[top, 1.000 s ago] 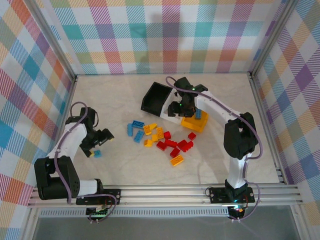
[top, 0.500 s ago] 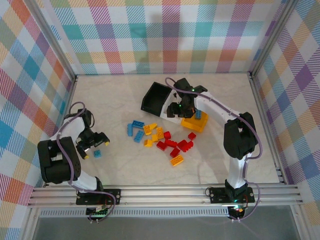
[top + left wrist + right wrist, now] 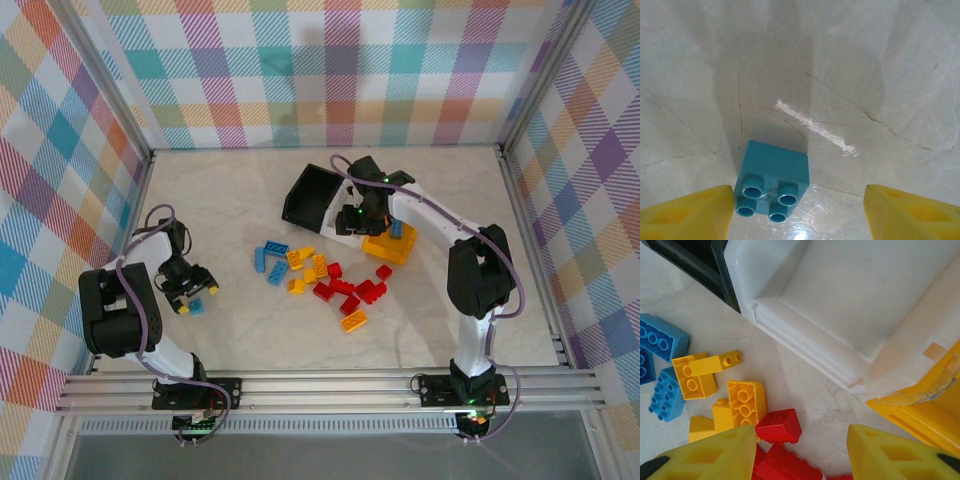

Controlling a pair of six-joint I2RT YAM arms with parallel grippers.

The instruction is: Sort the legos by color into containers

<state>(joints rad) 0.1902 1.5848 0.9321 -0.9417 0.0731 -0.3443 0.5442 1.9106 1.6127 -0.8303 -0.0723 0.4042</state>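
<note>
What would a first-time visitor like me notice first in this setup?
Most likely the bright heap of red, blue and yellow legos scattered in the middle of the table, just in front of the joined containers, where the right pincer hovers. Off to the left, a lone blue brick sits on the table inside the open left pincer.

No words, numbers or brand marks can be read on the bricks, the bins, the counter or the checked walls.
</note>
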